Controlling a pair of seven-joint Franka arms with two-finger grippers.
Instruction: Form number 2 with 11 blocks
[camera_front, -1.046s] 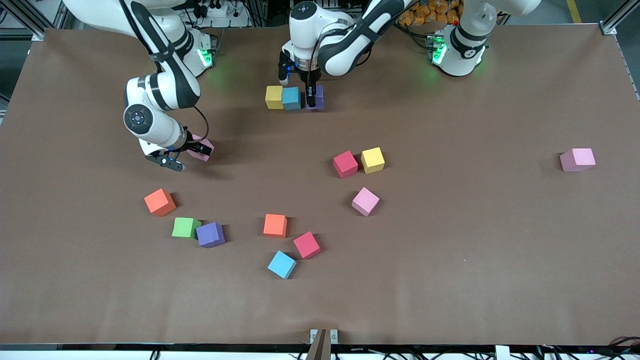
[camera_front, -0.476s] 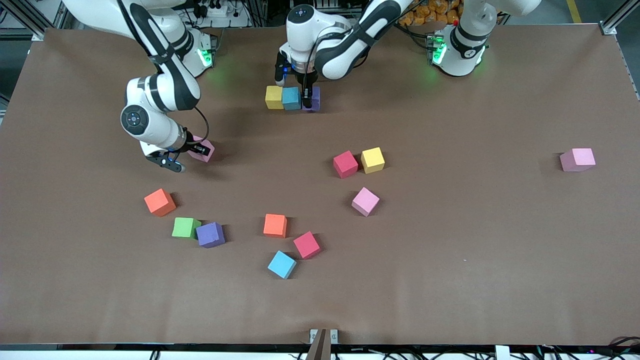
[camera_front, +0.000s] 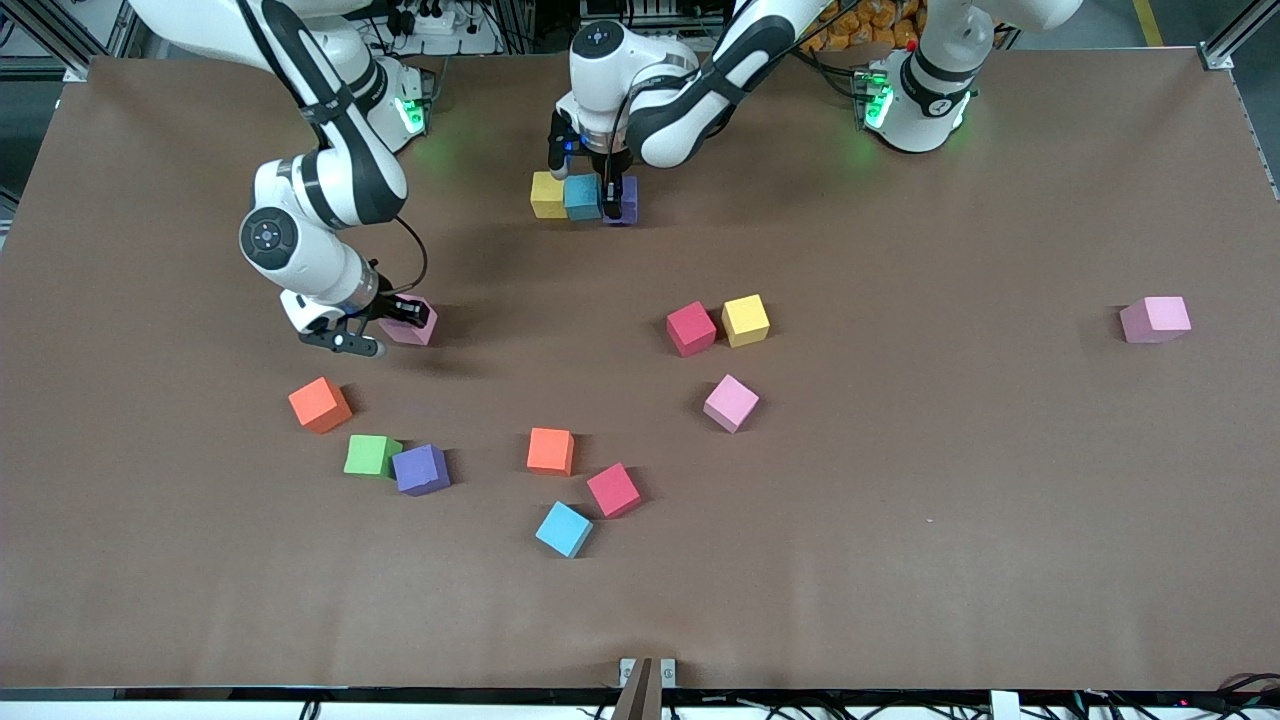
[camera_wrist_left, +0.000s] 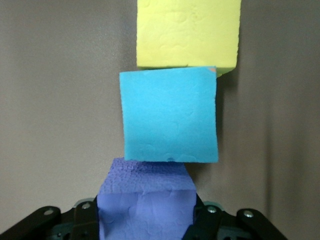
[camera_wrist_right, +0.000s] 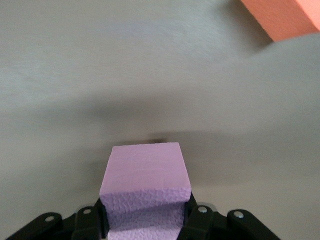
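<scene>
Holding a purple block clamped between its fingers, the left gripper sits at the worktop against the light blue block, which touches the yellow block; these three make the only row of the number 2 laid so far, close to the worktop's edge by the robots' bases. In the left wrist view the purple block appears slightly offset from the blue one, so letting go or pushing here could leave the row crooked or nudge the two placed blocks out of line. The right gripper, toward the right arm's end of the worktop, is closed on a pink block at or just off the surface; a shallow hold on soft foam could slip or turn during a lift. An orange block lies near it, nearer the front camera, apart. Bare surface between the pink block and the row gives a free path, though both arms would converge there. The remaining loose blocks lie scattered, some close together, nearer the camera.
</scene>
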